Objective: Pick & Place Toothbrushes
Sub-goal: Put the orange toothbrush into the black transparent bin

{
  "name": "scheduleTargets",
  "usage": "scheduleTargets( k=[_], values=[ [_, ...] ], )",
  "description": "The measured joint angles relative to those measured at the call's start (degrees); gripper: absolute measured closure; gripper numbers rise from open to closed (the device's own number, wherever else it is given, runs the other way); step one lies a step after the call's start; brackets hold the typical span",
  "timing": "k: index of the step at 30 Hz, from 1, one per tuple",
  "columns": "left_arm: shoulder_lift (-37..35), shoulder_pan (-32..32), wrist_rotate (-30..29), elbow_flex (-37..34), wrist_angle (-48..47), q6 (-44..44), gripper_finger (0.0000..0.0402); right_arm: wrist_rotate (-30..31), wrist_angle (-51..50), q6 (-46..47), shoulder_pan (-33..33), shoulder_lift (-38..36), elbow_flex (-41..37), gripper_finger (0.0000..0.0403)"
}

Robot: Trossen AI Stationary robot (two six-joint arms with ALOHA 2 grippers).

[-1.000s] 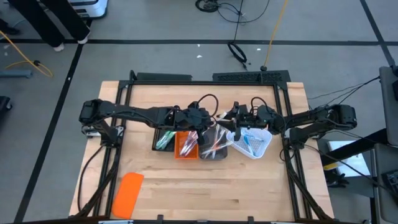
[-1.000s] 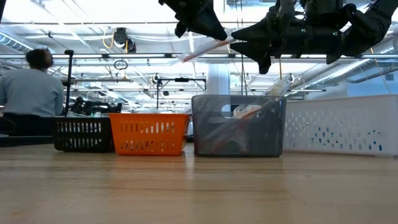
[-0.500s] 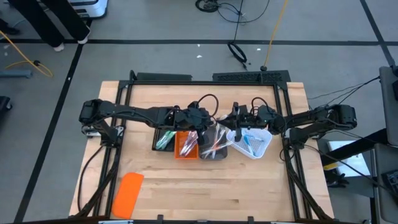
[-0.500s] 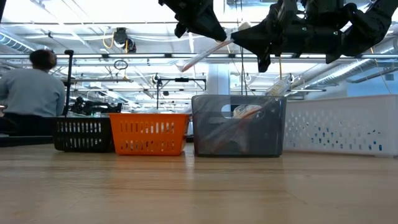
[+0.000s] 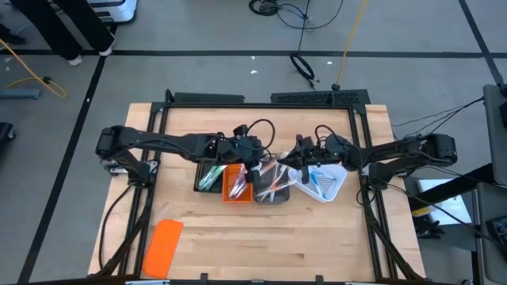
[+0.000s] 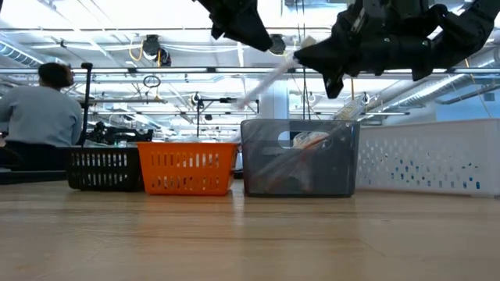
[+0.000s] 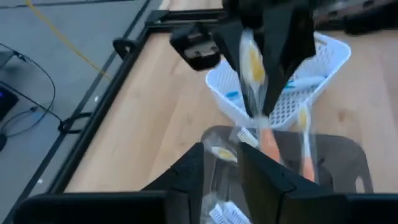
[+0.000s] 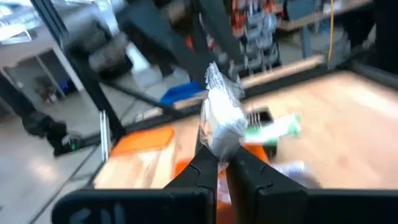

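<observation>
The left gripper [image 5: 255, 161] was letting go of and the right gripper [image 5: 295, 161] clamped one wrapped toothbrush [image 6: 266, 80] above the grey tray [image 6: 299, 157].

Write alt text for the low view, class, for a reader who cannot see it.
Two dark robot arms hang above a wooden table, a pale toothbrush slanting down between them. Below stand four trays in a row: black, orange, grey and white. A seated person shows far left.
</observation>
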Motion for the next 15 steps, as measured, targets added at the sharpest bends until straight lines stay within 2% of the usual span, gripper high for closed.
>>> scheduleTargets(
  k=[9,15],
  values=[
    [-2.8,-0.3,0.1,-0.1,-7.3,-4.0,0.0284,-0.9,-13.3,-0.5,3.9,-4.7,0.0,0.0395],
    [-2.7,-0.9,0.1,0.0,-9.0,-5.2,0.0284,7.7,-16.4,-1.6,8.2,-3.3,0.0,0.0395]
  ],
)
